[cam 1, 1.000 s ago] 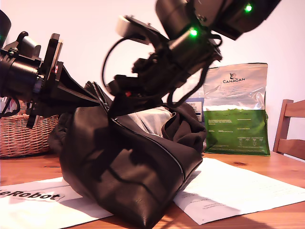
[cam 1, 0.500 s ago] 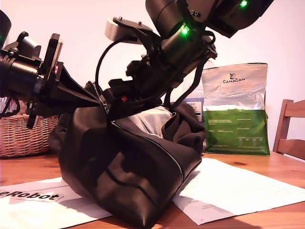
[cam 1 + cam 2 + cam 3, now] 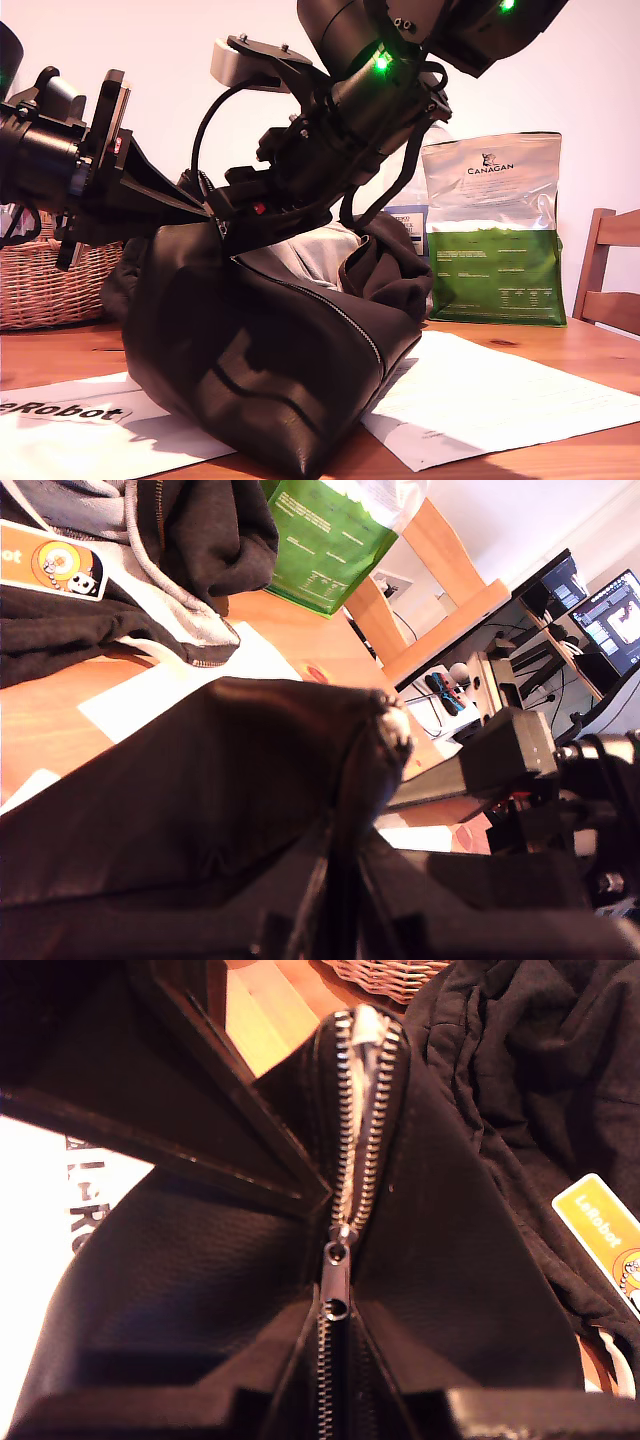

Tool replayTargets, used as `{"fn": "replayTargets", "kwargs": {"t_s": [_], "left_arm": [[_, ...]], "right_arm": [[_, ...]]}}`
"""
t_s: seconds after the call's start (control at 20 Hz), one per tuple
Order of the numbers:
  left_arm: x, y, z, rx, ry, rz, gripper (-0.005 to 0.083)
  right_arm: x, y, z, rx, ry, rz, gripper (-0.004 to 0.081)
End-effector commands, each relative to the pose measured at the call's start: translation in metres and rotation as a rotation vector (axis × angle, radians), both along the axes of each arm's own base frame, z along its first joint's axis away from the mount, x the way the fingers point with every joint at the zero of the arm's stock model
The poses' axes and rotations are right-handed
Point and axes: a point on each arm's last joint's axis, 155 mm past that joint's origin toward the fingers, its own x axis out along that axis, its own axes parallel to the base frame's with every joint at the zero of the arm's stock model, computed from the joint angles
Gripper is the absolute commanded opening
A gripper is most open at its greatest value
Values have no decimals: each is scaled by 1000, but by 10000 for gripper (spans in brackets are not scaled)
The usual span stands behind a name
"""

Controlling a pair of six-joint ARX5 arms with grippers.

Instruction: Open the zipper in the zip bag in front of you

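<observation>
The zip bag, a dark leather pouch, stands on the table with its end lifted toward the exterior view's left. My first gripper comes in from the exterior view's left and is shut on that raised end of the bag. My second gripper reaches down from the exterior view's upper right and is shut on the pull tab of the zipper. Beyond the slider two rows of silver teeth stand apart, with something pale between them. More zipper runs down the bag's slope.
A silver and green CANAGAN pouch stands at the back on the exterior view's right, beside a wooden chair. A wicker basket sits at the exterior view's left. Dark garments lie behind the bag, and white papers under it.
My second gripper has moved toward the exterior view's left and slightly up along the bag's top, closing in on my first gripper. The first arm has stayed put.
</observation>
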Motion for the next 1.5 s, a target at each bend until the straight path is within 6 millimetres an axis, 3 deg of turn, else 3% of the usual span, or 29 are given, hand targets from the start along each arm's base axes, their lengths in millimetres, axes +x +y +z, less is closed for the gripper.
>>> {"fn": "replayTargets", "kwargs": {"t_s": [0.0, 0.25, 0.45, 0.85, 1.0, 1.05, 1.45], "left_arm": [[0, -2, 7, -11, -27, -10, -25], [0, -2, 7, -11, -28, -9, -25], [0, -2, 7, -11, -28, -9, -25], [0, -2, 7, -9, -31, -10, -25], [0, -2, 7, -9, -30, -10, -25], [0, -2, 7, -9, -30, -10, -25], [-2, -3, 6, -64, 79, 4, -25]], "right_arm": [[-13, 7, -18, -27, 30, 35, 47], [-9, 4, -18, -35, 21, 15, 45], [-9, 3, -18, -37, 20, 12, -11], [-9, 4, -18, -35, 20, 13, -6], [-10, 4, -19, -38, 27, 10, 185], [-11, 3, -20, -45, 31, 4, 213], [2, 0, -8, -28, 45, -86, 212]]}}
